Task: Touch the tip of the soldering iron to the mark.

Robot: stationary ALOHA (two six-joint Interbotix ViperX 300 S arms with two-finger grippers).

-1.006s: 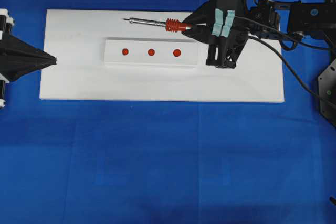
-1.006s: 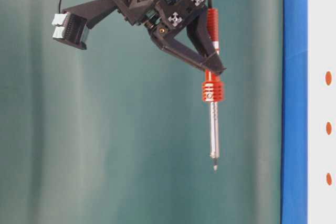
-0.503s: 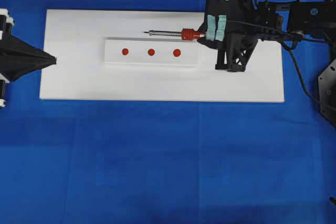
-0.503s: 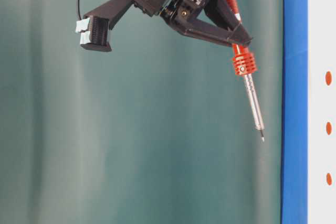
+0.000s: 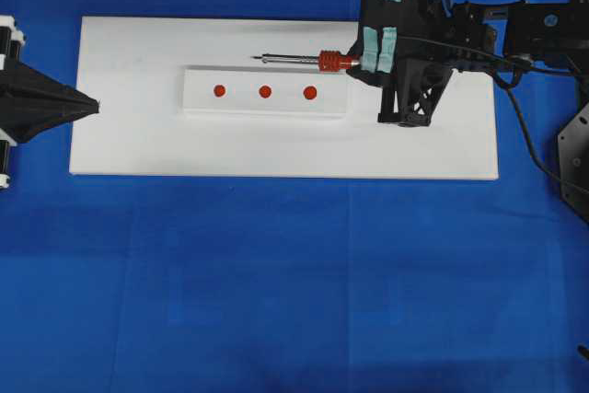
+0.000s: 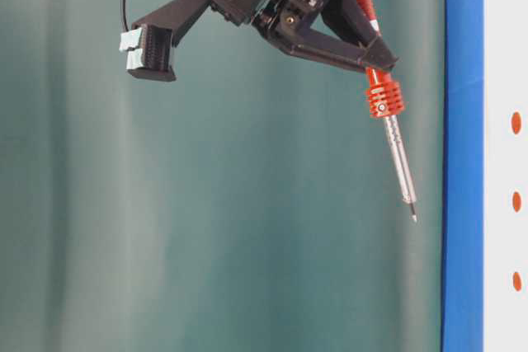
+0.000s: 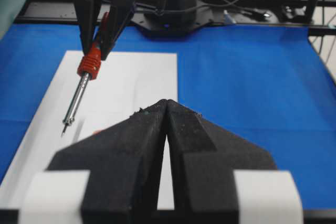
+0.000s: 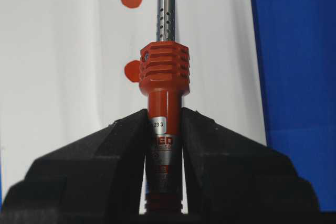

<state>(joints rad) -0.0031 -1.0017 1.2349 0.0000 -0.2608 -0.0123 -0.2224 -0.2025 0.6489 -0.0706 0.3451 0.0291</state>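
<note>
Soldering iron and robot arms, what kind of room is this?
Probably a robot lab test bench: the soldering iron is held by the right gripper above a white board with red practice dots, on a blue cloth.

Soldering iron [image 8: 164,103] with polished perforated metal shaft, ribbed glossy red plastic collar, silver labelled handle, matt black plastic right gripper [image 8: 164,129] and left gripper [image 7: 165,109] with faintly rough fingers, smooth matt white board [image 5: 276,149], blue cloth-like table cover [image 5: 276,283]

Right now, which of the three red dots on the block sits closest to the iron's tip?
The middle dot, the mark itself. Seen from overhead, the tip of the soldering iron sits just behind it; the two end dots lie farther off.
</note>
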